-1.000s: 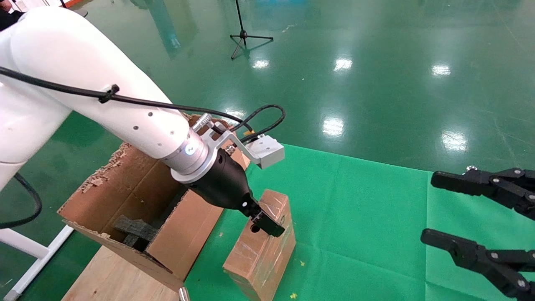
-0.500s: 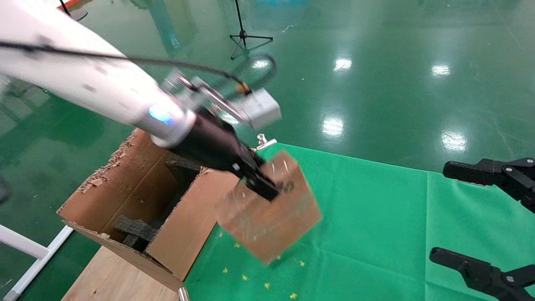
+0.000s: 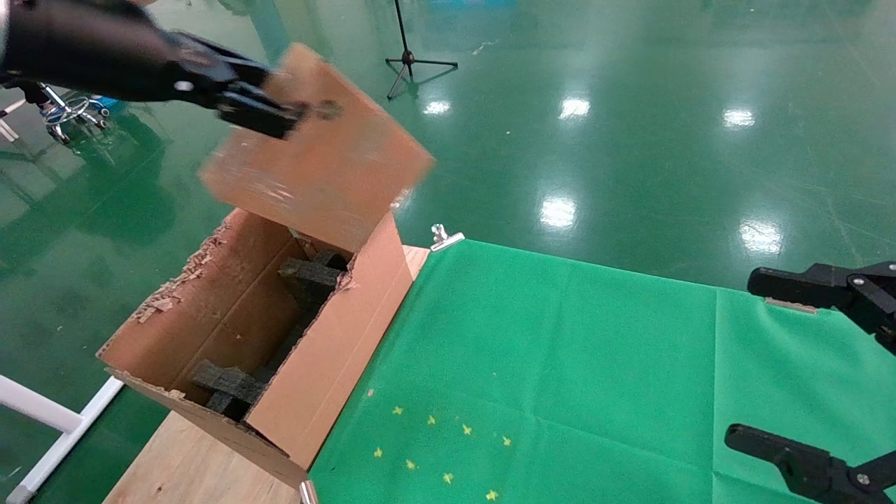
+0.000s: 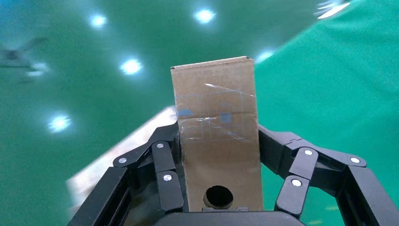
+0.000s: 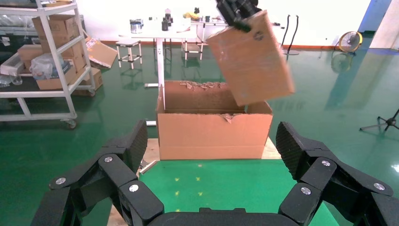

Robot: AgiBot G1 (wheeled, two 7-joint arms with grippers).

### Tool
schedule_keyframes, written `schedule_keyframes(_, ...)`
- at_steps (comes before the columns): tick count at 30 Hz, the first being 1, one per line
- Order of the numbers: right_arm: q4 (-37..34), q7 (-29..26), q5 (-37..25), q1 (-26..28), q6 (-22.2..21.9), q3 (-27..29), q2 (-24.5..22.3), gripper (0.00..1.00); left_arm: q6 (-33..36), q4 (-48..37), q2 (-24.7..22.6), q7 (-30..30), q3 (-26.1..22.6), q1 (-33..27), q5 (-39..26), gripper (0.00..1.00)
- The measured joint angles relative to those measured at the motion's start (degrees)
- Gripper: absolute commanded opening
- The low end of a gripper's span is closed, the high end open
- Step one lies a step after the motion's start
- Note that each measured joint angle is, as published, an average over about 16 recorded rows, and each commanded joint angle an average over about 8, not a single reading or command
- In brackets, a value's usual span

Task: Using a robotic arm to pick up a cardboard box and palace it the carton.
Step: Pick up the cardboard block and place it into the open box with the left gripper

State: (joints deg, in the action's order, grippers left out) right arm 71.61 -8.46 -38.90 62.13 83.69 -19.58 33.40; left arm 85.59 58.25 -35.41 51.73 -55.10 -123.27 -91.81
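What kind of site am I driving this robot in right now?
Probably an indoor workshop or lab hall: a glossy green floor, a metal shelving cart stacked with boxes, and a white workbench with bottles. The left gripper holds the cardboard box above the carton.

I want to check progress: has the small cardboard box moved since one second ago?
Yes. The left gripper has lifted the cardboard box off the green cloth, up and left, above the carton.
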Motion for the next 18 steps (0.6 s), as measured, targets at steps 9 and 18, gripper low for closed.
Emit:
schedule_keyframes(9, 0.0, 0.0, 0.0, 0.0, 0.0, 0.0, 0.0, 1.0, -3.3, -19.4, -1.0, -15.2, -3.1, 0.4, -8.5, 0.0)
schedule_keyframes(18, 0.0, 0.0, 0.0, 0.0, 0.0, 0.0, 0.0, 1.0, -9.2, -36.3, -4.8, -24.5, -5.9, 4.2, -12.5, 0.0)
